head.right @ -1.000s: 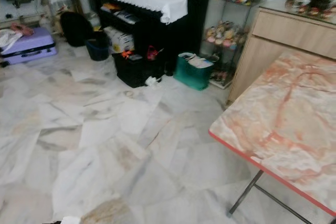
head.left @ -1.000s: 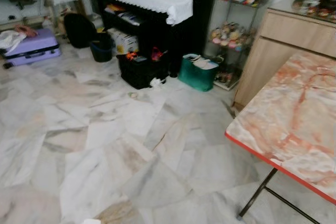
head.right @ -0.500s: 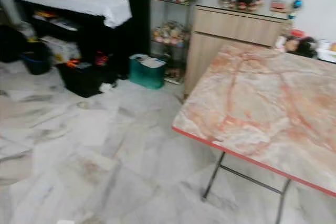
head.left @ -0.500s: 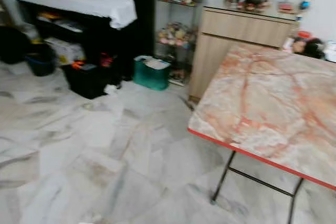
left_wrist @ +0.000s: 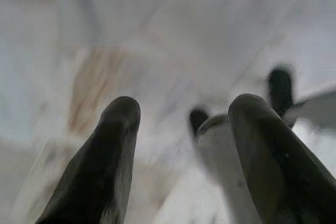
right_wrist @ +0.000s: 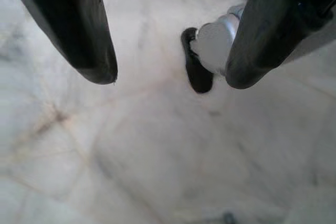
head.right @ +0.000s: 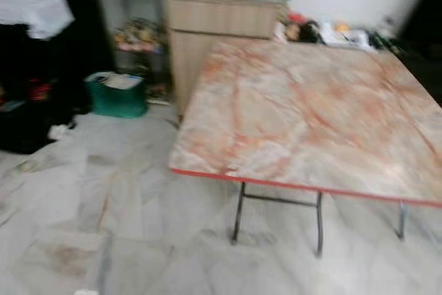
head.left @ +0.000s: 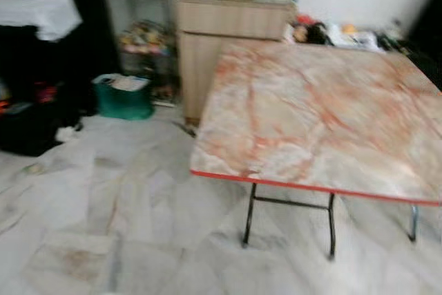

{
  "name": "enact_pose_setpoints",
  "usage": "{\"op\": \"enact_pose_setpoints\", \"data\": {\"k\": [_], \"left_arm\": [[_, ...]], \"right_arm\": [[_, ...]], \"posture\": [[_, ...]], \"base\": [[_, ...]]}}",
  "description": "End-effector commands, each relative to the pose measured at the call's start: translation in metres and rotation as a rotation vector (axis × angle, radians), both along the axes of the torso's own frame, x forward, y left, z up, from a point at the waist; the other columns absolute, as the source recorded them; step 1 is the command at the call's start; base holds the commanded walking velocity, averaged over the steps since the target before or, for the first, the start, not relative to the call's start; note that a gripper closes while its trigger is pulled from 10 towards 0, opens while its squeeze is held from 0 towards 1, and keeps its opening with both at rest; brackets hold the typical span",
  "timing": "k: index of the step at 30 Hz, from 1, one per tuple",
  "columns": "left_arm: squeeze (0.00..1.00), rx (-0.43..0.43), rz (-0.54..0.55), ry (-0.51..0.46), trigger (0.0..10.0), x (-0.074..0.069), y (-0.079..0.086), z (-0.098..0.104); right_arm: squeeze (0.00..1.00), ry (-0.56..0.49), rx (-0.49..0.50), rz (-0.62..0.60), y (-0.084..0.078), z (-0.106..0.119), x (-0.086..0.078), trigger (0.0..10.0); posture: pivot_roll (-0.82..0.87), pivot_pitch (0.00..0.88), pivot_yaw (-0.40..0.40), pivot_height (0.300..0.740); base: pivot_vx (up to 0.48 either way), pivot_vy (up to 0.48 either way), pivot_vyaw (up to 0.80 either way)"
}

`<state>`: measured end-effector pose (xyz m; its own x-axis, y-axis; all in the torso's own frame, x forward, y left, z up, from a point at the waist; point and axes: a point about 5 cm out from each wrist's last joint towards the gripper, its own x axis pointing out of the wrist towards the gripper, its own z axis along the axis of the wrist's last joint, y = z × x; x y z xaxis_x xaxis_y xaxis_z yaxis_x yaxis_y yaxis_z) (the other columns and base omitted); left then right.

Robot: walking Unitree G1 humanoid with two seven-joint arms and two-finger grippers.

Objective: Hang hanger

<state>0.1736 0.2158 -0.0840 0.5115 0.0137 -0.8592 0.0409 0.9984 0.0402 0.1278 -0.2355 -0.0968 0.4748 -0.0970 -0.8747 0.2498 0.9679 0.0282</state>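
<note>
I see no hanger in these frames. A folding table [head.left: 324, 115] with a pink marbled top, a red edge and thin black legs stands ahead and to the right; its top is bare. Both arms hang down at my sides. In the left wrist view my left gripper [left_wrist: 184, 124] is open over the pale marble floor, nothing between its fingers. In the right wrist view my right gripper [right_wrist: 170, 77] is open too, above the floor, with one of my own feet [right_wrist: 197, 66] below it.
A light wooden cabinet [head.left: 231, 22] with ornaments on top stands behind the table. A green box [head.left: 123, 96] sits on the floor beside a wire shelf of trinkets [head.left: 141, 36]. Black furniture with a white cloth [head.left: 34, 12] is at far left. Clutter lies along the table's far edge [head.left: 338, 32].
The whole picture has swung to the right: the camera has turned, so the table now sits in the middle and the black furniture has slid to the left edge. The picture is blurred.
</note>
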Motion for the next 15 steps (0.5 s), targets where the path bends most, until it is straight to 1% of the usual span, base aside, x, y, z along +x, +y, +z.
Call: {"op": "enact_pose_setpoints", "data": {"k": [1,7,15], "left_arm": [[0.0,-0.006,0.25,-0.047,10.0,-0.0258,0.0232,-0.0042],[0.0,-0.003,0.25,-0.049,10.0,-0.0254,0.0241,-0.0038],[0.0,-0.004,0.248,-0.051,10.0,-0.0248,0.0239,-0.0035]], "right_arm": [[0.0,-0.083,0.002,0.121,0.0152,0.0294,0.0788,10.0],[0.0,-0.086,0.004,0.123,0.0153,0.0296,0.079,10.0],[0.0,-0.101,0.0,0.102,0.0157,0.0298,0.0797,10.0]], "posture": [[0.16,0.138,-0.074,0.74],[0.15,0.142,-0.074,0.74],[0.16,0.142,-0.072,0.74]], "base": [[0.0,0.0,-0.79],[0.0,0.0,-0.76],[0.0,0.0,0.0]]}}
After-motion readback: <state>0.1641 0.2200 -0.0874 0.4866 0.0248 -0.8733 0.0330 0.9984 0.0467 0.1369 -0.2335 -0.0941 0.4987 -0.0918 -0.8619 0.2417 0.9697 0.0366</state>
